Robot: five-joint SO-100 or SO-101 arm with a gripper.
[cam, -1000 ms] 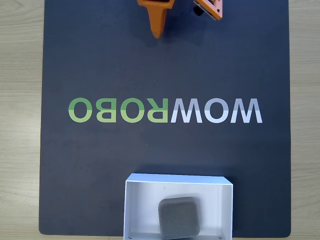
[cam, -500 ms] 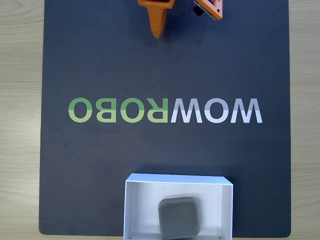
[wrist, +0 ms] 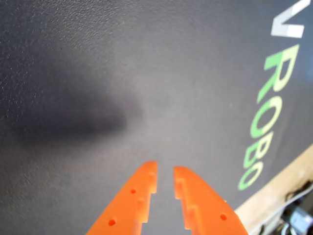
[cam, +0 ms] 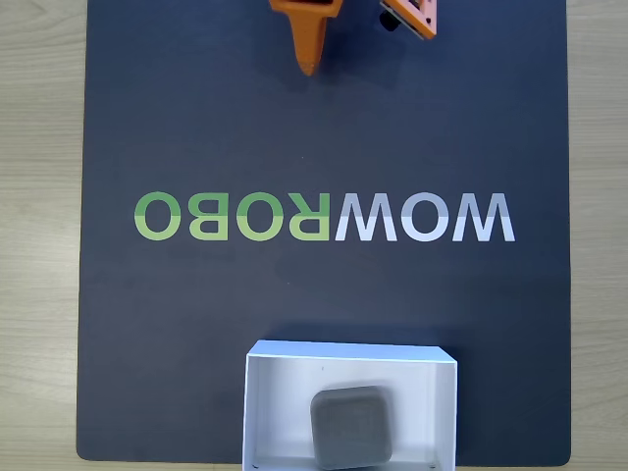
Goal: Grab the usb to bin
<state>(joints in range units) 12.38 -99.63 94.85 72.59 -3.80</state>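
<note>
At the bottom edge of the fixed view, the usb (cam: 352,427) lies flat inside the bin (cam: 280,392), on the dark mat (cam: 196,314) covering the tabletop (cam: 39,196). The orange tool (cam: 310,67) sits at the opposite, top edge, well apart from both. In the wrist view the tool (wrist: 165,169) is empty, its fingers nearly together with a narrow gap between. Nothing has shifted from the earlier frames.
</note>
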